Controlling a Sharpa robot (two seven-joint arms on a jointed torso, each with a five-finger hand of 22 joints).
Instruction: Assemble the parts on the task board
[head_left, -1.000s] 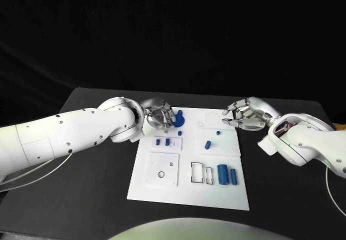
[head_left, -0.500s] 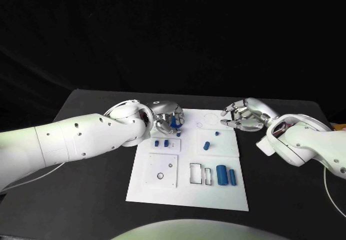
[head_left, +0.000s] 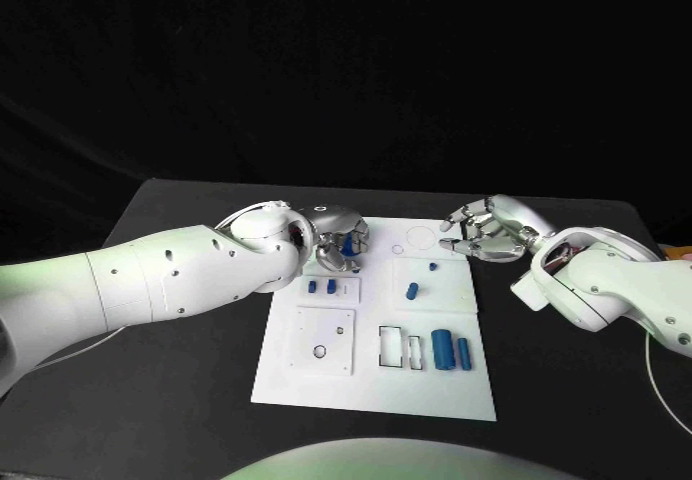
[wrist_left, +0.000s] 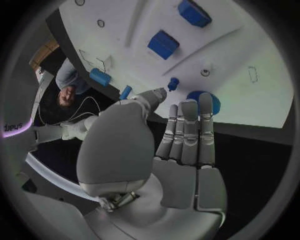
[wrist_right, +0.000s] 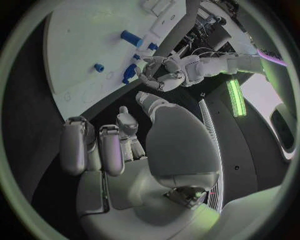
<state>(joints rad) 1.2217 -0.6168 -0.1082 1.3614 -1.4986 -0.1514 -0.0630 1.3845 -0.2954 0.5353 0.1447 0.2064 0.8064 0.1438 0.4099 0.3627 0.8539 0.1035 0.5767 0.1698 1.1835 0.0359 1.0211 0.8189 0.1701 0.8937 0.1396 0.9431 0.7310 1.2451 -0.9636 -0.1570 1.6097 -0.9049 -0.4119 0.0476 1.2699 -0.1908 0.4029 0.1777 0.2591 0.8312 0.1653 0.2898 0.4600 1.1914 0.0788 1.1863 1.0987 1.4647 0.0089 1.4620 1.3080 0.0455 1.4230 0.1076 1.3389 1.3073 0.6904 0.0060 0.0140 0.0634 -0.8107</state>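
The left hand (head_left: 338, 243) reached over a blue part (wrist_left: 203, 101) at the task board (head_left: 375, 395) edge, grip unclear; picking likely came next. The right hand (head_left: 483, 230) hovered curled, empty.

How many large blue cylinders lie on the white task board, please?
2: one large blue cylinder and another beside it, at the white task board's near right; the left hand may hide smaller parts.

The white task board (head_left: 433, 385) lies flat on the black worktop. Small blue parts (head_left: 446, 349) lie and stand scattered across it, two cylinders side by side.
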